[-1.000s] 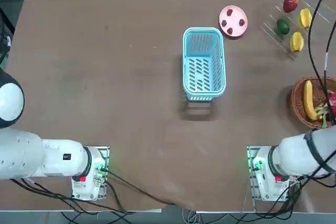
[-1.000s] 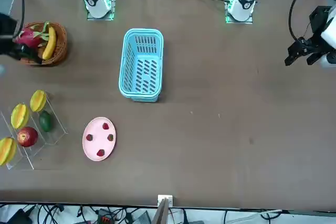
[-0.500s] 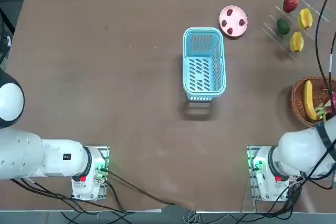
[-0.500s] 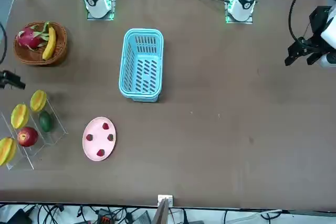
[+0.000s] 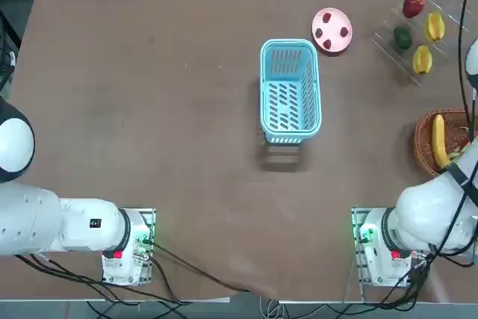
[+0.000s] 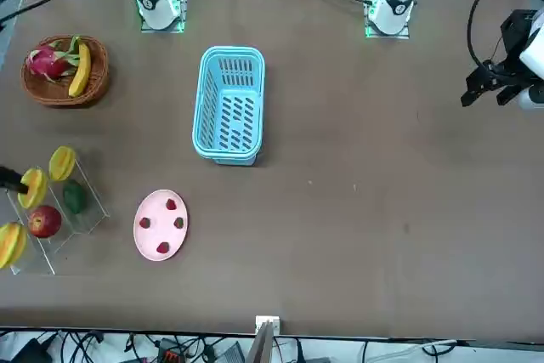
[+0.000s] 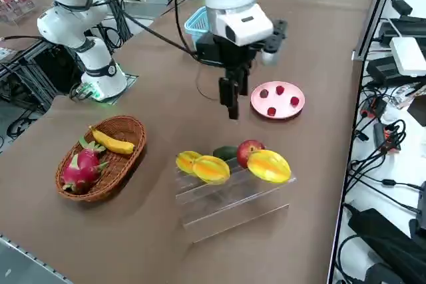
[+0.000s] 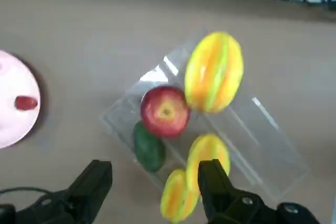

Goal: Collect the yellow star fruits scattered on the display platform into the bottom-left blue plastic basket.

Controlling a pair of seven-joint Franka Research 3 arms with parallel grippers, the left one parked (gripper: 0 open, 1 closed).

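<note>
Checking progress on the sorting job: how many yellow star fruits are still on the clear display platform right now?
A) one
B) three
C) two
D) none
B: the right side view shows three yellow star fruits on the display platform, the blue plastic basket holds none, and the open right end effector hovers above the platform with nothing held.

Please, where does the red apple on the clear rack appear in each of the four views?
Top view: red apple, far right corner.
Front view: near the left edge.
Right side view: lower centre.
Right wrist view: centre, beyond the open right gripper.
Shared landmark: the green fruit beside it.
</note>
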